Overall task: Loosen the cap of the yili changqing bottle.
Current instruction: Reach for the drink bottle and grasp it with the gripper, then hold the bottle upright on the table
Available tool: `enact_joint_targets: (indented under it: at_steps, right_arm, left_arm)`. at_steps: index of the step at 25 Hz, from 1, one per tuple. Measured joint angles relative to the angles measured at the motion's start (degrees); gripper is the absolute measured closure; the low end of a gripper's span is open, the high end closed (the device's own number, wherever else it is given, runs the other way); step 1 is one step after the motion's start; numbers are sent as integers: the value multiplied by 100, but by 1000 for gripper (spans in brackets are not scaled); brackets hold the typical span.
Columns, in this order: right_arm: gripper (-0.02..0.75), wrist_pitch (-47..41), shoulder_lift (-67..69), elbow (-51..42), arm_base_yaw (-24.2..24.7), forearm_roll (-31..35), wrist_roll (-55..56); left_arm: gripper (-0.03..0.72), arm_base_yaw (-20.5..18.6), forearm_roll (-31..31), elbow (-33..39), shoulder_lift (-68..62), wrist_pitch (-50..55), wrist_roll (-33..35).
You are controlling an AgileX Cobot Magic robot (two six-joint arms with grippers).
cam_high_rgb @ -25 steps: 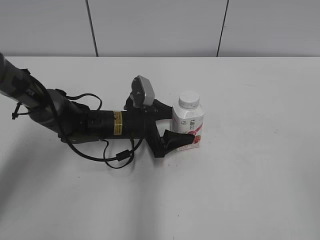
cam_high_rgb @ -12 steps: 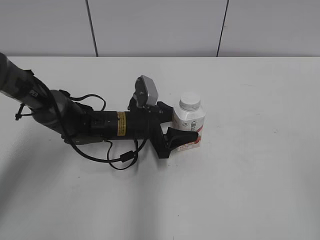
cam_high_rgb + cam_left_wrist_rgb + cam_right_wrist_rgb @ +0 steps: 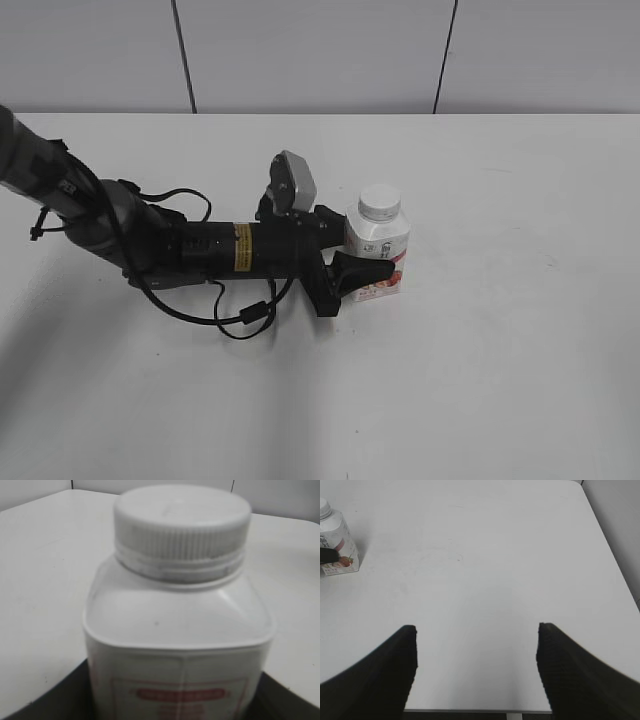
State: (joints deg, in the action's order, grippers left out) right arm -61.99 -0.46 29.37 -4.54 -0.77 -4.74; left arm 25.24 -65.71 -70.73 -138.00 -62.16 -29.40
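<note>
White bottle: the yili changqing bottle [image 3: 377,252] is standing upright on the white table [image 3: 500,350], a little right of the middle in the exterior view, its pink-red label facing the camera.
Cap: the cap [image 3: 380,202] is sitting on the neck, flat top up, ribbed rim showing clearly in the left wrist view [image 3: 181,527].
Left claw: the left gripper [image 3: 352,250] is lying low along the table from the left, its 2 black fingers [image 3: 360,272] flanking the lower body of the bottle; the near finger is lying across the label, the far one is showing behind the bottle's left edge. Whether the pads are pressing or just beside the body, I cannot tell.
Left claw, wrist view: dark finger shapes are sitting at both lower corners, right beside the bottle [image 3: 177,645].
Right claw: the right gripper [image 3: 476,672] is hanging well apart from the bottle [image 3: 336,540], jaws spread wide, holding nothing, over bare table [image 3: 485,570].
</note>
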Motion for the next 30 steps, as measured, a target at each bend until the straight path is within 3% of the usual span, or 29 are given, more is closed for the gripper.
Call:
enact_joint_targets:
  at_steps: [20, 30]
  right_arm:
    - [152, 0, 0, 0, 0, 0, 0]
    - [152, 0, 0, 0, 0, 0, 0]
  left_arm:
    - [303, -9, -120, 0, 0, -44, 16]
    - [276, -98, -567, -19, 0, -156, 30]
